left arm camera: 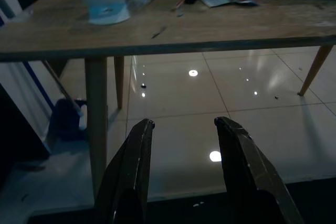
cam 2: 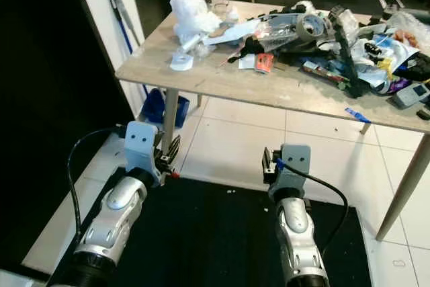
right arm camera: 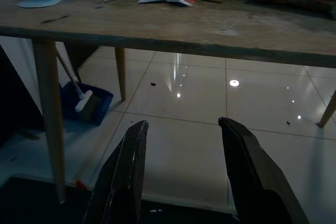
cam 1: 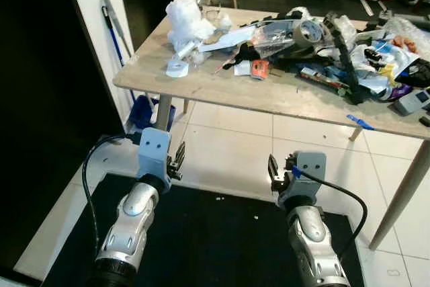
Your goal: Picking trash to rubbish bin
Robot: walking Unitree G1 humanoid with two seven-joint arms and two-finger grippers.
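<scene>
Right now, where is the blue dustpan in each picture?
Left eye view: blue dustpan beside the corner table leg, near the wall.
Right eye view: same spot.
Left wrist view: dim, beside that leg.
Right wrist view: beyond that leg.
Shared landmark: that leg.

Counts from my seat: one table, two grippers, one dustpan.
I see one wooden table (cam 1: 282, 95) under one trash heap (cam 1: 316, 42) too tangled to count, one tape roll (cam 1: 310, 31), one white plastic bag (cam 1: 188, 21), one blue dustpan (right arm camera: 86, 102), left gripper (cam 1: 179, 159), right gripper (cam 1: 274, 169), each two-fingered.
</scene>
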